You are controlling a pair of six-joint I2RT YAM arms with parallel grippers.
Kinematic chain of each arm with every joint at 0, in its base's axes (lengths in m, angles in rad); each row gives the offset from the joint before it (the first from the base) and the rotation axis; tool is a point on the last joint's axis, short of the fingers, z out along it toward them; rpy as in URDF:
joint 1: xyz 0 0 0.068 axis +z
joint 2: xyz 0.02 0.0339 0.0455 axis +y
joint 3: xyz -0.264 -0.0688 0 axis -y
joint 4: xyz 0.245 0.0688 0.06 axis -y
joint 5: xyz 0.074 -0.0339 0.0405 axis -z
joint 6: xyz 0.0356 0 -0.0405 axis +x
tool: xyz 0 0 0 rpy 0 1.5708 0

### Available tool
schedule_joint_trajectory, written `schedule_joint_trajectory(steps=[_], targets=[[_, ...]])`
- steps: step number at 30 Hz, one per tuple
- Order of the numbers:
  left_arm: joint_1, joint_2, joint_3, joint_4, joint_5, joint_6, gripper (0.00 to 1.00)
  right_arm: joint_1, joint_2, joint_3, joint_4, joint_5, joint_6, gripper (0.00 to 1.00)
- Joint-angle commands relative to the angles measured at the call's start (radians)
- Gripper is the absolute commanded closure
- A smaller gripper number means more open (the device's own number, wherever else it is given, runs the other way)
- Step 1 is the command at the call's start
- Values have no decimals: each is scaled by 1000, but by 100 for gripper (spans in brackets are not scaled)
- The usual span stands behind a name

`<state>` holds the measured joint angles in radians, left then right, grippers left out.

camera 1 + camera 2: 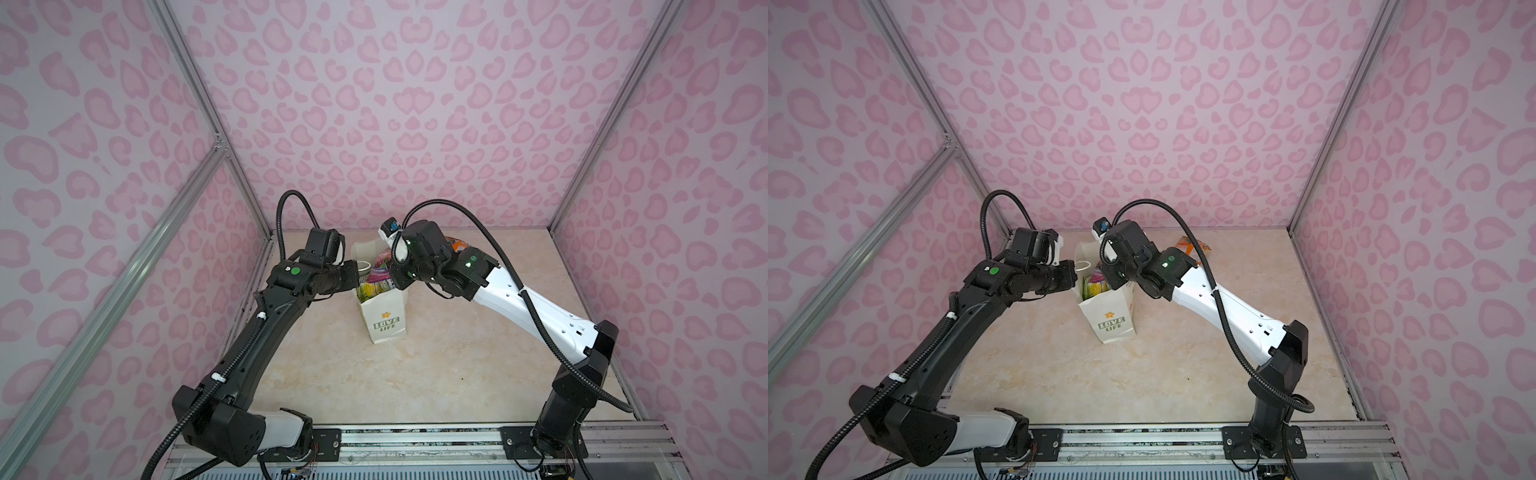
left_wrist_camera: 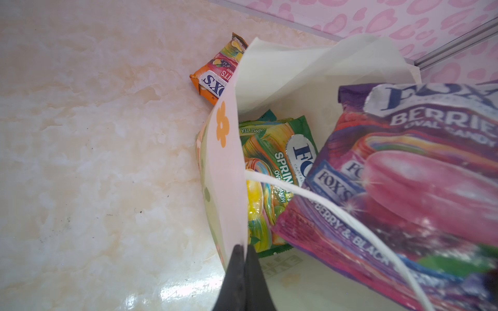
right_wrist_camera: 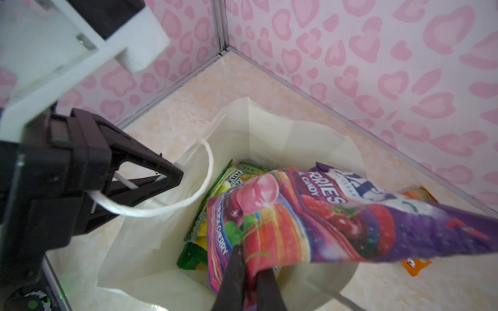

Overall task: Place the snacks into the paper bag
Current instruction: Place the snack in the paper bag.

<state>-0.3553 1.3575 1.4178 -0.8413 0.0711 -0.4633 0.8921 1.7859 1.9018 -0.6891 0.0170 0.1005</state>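
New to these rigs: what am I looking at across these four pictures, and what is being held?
Two robot arms, the left arm and the right arm, are mounted at a table's edge. Two pictures look down from overhead; the other two come from cameras on the wrists. The left fingers pinch the rim of the paper bag. The right fingers grip a purple packet at its opening. A green packet lies inside; an orange packet lies on the table outside.

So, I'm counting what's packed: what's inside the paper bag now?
Green packets lie inside the paper bag. A purple packet, pinched by the jaws of the right gripper, hangs over its mouth and covers the rest, so no full count.
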Motion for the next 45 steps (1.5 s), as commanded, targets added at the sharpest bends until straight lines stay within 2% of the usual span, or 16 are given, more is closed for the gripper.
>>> schedule_joint_trajectory(steps=[1, 10, 16, 26, 35, 36, 42, 45], targets=[[1, 3, 3, -3, 10, 2, 97, 19, 32, 25, -13, -40, -30, 100], [1, 6, 3, -4, 14, 2, 97, 34, 86, 49, -35, -175, -80, 100], [1, 3, 3, -3, 14, 2, 96, -25, 135, 57, -46, -278, -57, 100], [1, 2, 3, -2, 16, 2, 96, -3, 192, 180, -139, -299, -87, 100], [0, 3, 3, -4, 15, 3, 96, -31, 232, 178, -159, -269, -67, 100], [0, 2, 3, -2, 15, 3, 96, -34, 237, 177, -162, -252, -63, 97], [1, 2, 3, -2, 15, 3, 96, -47, 244, 188, -168, -88, -26, 64], [1, 4, 3, -3, 13, 3, 97, -37, 230, 203, -172, -32, -24, 57]])
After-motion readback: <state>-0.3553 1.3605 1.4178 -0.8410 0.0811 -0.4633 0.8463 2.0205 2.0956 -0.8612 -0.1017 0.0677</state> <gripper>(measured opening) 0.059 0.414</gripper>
